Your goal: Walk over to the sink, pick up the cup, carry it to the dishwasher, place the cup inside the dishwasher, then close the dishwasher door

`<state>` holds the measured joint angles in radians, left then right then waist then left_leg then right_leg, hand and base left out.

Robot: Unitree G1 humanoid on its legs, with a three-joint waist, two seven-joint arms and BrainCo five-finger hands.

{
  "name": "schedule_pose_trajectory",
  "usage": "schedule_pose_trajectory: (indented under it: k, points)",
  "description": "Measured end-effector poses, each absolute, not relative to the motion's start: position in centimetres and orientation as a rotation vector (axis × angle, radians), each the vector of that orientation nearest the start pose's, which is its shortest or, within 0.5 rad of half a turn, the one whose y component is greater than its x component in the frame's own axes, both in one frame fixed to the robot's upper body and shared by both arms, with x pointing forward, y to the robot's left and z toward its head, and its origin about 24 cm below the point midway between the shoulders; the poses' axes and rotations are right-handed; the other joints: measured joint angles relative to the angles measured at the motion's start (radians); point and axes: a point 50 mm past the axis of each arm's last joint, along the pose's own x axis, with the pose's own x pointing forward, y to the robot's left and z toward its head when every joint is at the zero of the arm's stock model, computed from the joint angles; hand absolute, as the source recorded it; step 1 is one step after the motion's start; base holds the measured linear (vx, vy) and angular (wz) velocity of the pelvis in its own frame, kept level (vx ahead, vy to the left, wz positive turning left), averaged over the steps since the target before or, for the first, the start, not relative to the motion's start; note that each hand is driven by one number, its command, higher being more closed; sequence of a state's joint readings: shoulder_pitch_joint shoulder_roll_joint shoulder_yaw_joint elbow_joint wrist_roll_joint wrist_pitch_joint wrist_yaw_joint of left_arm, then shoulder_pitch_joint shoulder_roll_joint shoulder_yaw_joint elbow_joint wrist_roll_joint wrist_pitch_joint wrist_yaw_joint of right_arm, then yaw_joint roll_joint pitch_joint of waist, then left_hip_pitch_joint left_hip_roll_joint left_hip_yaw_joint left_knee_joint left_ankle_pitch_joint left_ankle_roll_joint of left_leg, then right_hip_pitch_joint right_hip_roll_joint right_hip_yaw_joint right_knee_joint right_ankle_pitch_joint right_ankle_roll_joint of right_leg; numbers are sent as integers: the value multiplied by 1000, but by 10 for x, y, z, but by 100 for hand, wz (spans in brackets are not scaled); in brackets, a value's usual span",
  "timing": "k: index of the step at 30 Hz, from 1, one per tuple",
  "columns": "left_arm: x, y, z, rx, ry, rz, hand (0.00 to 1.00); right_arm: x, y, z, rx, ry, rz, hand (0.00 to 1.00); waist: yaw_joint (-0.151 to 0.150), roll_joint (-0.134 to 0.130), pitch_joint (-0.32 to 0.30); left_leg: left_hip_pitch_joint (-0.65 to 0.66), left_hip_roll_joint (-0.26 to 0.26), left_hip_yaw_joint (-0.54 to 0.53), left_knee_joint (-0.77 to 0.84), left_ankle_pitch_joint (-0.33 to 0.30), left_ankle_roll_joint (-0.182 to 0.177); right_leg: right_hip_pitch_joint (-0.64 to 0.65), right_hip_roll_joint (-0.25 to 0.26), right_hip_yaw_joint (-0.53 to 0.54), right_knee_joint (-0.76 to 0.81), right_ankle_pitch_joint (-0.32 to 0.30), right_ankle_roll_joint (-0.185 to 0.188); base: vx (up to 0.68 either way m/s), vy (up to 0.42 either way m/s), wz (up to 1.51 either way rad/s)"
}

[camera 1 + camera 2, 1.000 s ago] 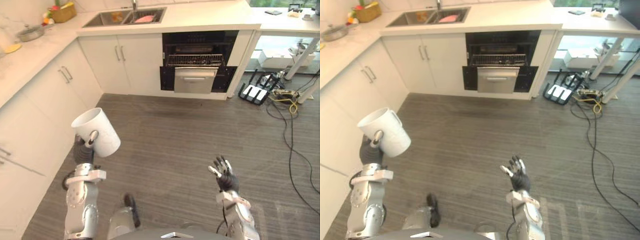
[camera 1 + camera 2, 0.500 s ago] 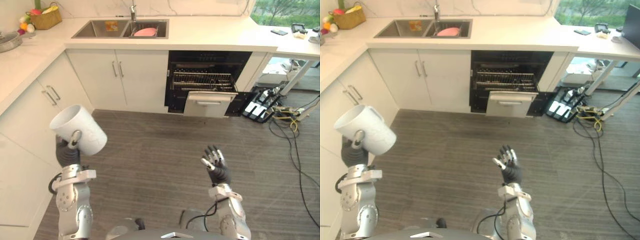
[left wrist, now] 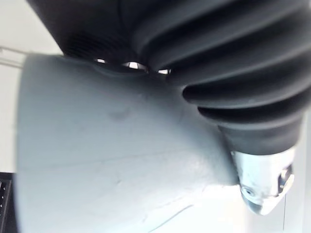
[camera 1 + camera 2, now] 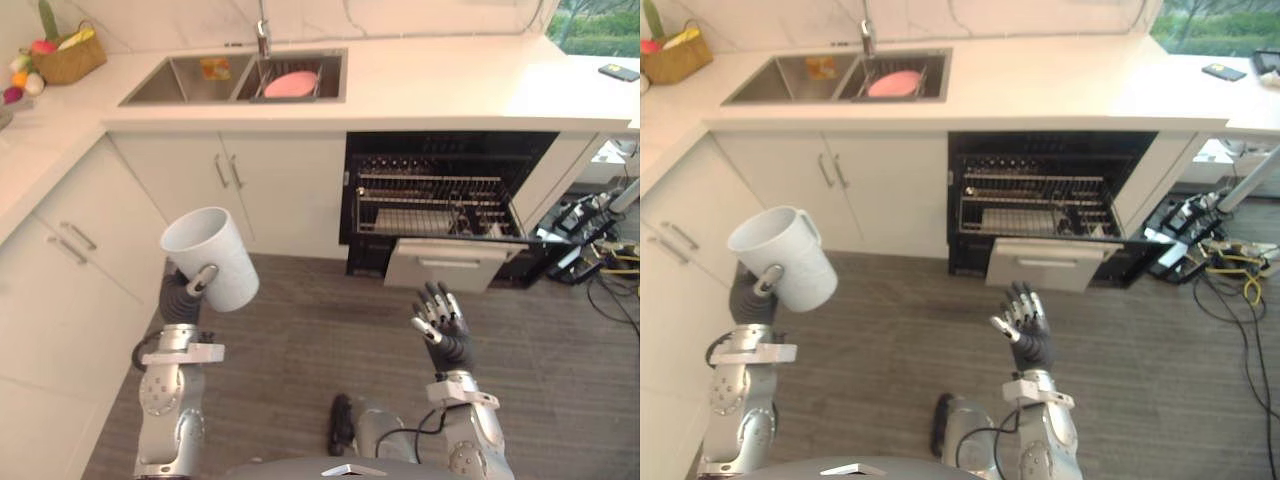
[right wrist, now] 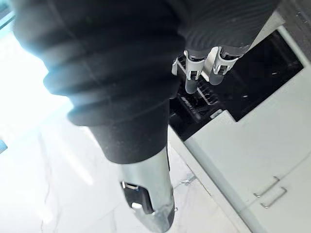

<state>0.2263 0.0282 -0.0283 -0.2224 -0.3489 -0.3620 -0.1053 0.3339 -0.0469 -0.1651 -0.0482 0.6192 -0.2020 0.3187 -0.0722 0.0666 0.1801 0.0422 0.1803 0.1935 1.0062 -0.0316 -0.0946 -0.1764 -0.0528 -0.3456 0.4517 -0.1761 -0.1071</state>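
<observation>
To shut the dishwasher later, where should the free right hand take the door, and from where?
Likely the slot handle on the silver door panel, approached from the front with the open right hand: the panel juts toward the robot under the rack.

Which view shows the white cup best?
The left eye view: the whole cup, tilted, in the left hand. The right eye view shows nearly the same; the left wrist view shows its side from very close.

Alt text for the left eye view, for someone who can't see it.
The left robot hand holds a white cup. Ahead, the dishwasher stands open, and the right robot hand is raised, open and empty.
</observation>
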Motion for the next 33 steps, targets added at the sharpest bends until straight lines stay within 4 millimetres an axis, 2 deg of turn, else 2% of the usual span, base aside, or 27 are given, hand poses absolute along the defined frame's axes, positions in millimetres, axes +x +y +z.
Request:
schedule_pose_trajectory:
  k: [1,2,3,4,5,7,9,10,11,13,14,15,16,17,18,19,20,21,22,24,27,28,29,30,31,33]
  points:
    - [203,165,76,-297,-367,-13,100,172,-218,13,474,-90,-76,0,0,10,0,-84,48,2,170,-15,11,55,13,4,-14,-28,2,625,-25,-16]
    - [203,165,74,-298,-350,-9,100,171,-220,13,456,-87,-80,0,-2,5,3,-154,93,27,248,-48,47,110,15,11,-31,-51,12,522,-23,-19]
    - [203,165,74,-301,-344,-7,100,170,-219,13,456,-85,-80,0,1,-1,5,-177,115,43,245,-64,67,135,15,19,-43,-55,23,503,-34,-35]
    - [202,165,72,-302,-333,-5,100,171,-217,13,459,-83,-71,0,16,-8,5,-212,142,67,173,-93,94,179,12,44,-69,-63,30,379,-21,-50]
    - [200,166,70,-301,-326,-3,100,173,-215,13,461,-83,-59,0,25,-11,3,-230,141,63,50,-112,89,200,3,60,-86,-63,33,553,2,-73]
    - [197,169,68,-303,-317,19,100,175,-214,13,453,-75,-41,0,37,-20,0,-215,76,-13,-388,-120,57,216,-31,118,-94,-73,51,491,79,-76]
    - [193,178,65,-311,-314,68,100,182,-213,11,444,-64,-19,0,46,-28,0,-179,36,-89,-737,-76,16,232,-63,183,-87,-97,91,415,141,-76]
    - [192,180,64,-314,-315,75,100,181,-215,9,442,-57,-24,0,42,-29,1,-177,35,-84,-780,-60,10,247,-73,192,-88,-107,106,554,264,-48]
    - [190,182,63,-314,-315,74,100,177,-222,4,433,-36,-57,0,33,-30,1,-176,27,-63,-823,-21,2,285,-91,197,-89,-128,137,461,267,-17]
    - [189,182,67,-310,-350,44,100,171,-236,-2,408,-10,-118,0,25,-17,-5,-166,-4,-54,-854,60,25,350,-121,204,-81,-171,205,460,371,-21]
    - [188,183,69,-310,-371,42,100,171,-239,-1,395,-12,-123,0,33,-8,-12,-164,-19,-63,-836,75,40,362,-130,225,-69,-206,229,449,508,-61]
    - [189,190,73,-284,-394,48,100,175,-237,-5,416,-11,-144,0,46,-55,-16,-187,-68,-63,-729,50,5,376,-185,256,-37,-269,268,399,486,-48]
    - [189,191,73,-278,-390,47,100,174,-235,-8,431,-1,-157,0,35,-79,-27,-199,-94,-64,-692,4,0,383,-212,250,-24,-270,271,479,535,-11]
    - [192,191,74,-274,-392,42,100,169,-232,-14,449,17,-176,0,27,-118,-46,-219,-137,-61,-624,-57,29,364,-259,253,32,-246,282,452,476,24]
    - [195,190,76,-278,-401,31,100,168,-229,-17,454,24,-185,0,30,-138,-45,-217,-165,-48,-599,-91,53,301,-302,258,160,-197,258,385,405,17]
    - [197,188,77,-281,-402,25,100,168,-228,-18,457,22,-189,0,32,-144,-42,-208,-176,-35,-598,-98,67,263,-325,257,231,-159,235,340,392,-15]
    - [198,186,77,-286,-397,18,100,170,-225,-17,465,14,-184,0,35,-145,-39,-172,-189,-6,-609,-118,94,196,-370,250,353,-53,186,318,337,-47]
    - [197,186,76,-288,-393,21,100,174,-220,-16,453,10,-160,0,36,-126,-30,-108,-189,25,-646,-130,112,161,-397,221,423,-5,166,307,315,-58]
    - [197,185,76,-288,-392,21,100,176,-218,-15,446,6,-149,0,36,-109,-27,-81,-183,35,-667,-133,117,148,-397,196,441,-17,164,268,267,-72]
    - [196,182,84,-288,-432,12,100,180,-212,-4,437,-46,-109,0,34,-59,-35,-3,-137,86,-750,-133,117,105,-338,50,368,-85,173,211,207,-69]
    - [194,181,96,-266,-505,-8,100,183,-208,8,447,-120,-82,0,32,-62,-36,23,-121,144,-785,-133,117,63,-288,-50,195,-97,183,217,90,-64]
    - [195,183,99,-246,-524,-7,100,184,-208,13,449,-148,-72,0,29,-86,-40,30,-122,170,-785,-134,116,47,-270,-61,108,-73,170,162,-40,-58]
    - [195,184,101,-241,-535,3,100,182,-207,16,448,-169,-63,0,20,-104,-43,33,-129,185,-778,-141,105,38,-246,-58,10,31,160,157,-73,-54]
    - [197,184,102,-243,-540,6,100,182,-208,18,442,-178,-61,0,16,-110,-44,41,-124,188,-778,-150,92,46,-236,-57,-2,23,172,187,-96,-55]
    - [198,181,102,-261,-547,21,100,182,-209,24,435,-201,-47,0,14,-81,-38,49,-96,194,-780,-168,71,64,-200,-48,-43,28,172,130,-76,-51]
    - [202,174,104,-272,-560,23,100,181,-209,28,441,-221,-26,0,4,-59,-37,51,-73,218,-782,-172,64,68,-157,-29,-91,46,167,88,-57,-57]
